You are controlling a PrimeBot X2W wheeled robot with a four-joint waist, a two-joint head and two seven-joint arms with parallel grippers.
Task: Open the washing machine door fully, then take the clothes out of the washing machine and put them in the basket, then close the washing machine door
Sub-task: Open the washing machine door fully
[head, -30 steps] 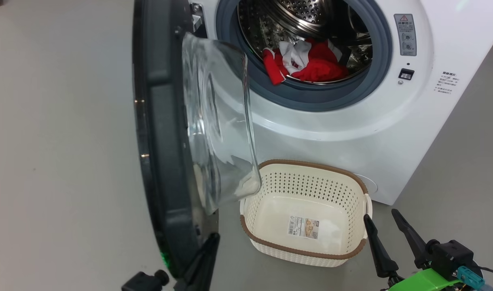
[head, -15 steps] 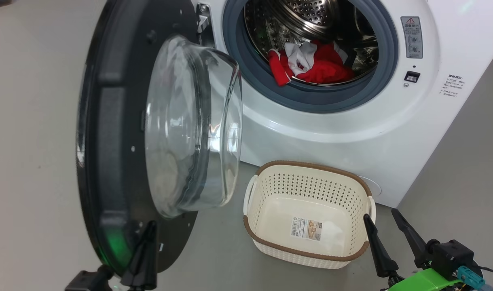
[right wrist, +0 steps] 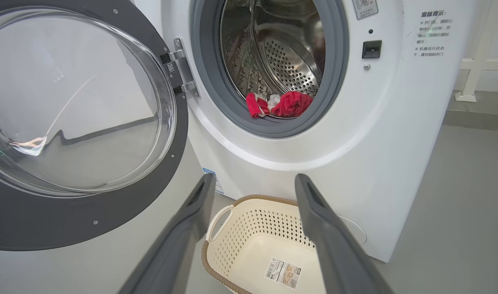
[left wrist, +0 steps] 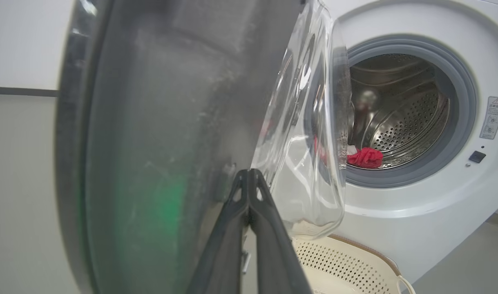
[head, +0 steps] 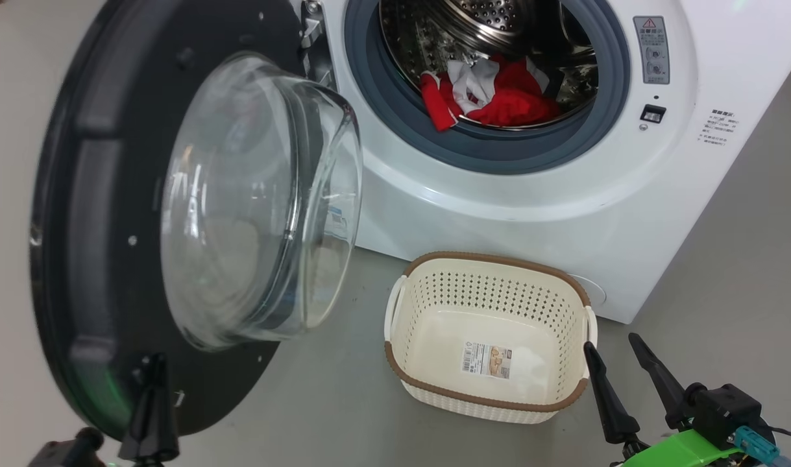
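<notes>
— Where is the door (head: 77, 227) from where you stand?
— Swung out wide to the left of the washing machine (head: 499, 207), hanging on its hinge (head: 311, 32). I can see its inner side, black ring and all, with the glass bowl (head: 252, 201) bulging toward us.
— And the left gripper (head: 150, 363)?
— Down at the door's lower edge. Its two dark fingers are pressed flat together with nothing between them. The tips seem to rest against the inside of the black ring, just below the bowl.
— The clothes (head: 499, 97)?
— In the drum (head: 486, 26), heaped at the bottom near the front. They are red with some white, and one red end reaches the grey rubber seal (head: 473, 149).
— The basket (head: 499, 295)?
— On the floor (head: 317, 402) right in front of the machine, below the opening. It stands upright, with a sticker (head: 486, 360) on its bottom.
— What about the right gripper (head: 610, 344)?
— Low, just beside the basket's right end. Its fingers are spread wide apart and point toward the machine. It grips nothing.
</notes>
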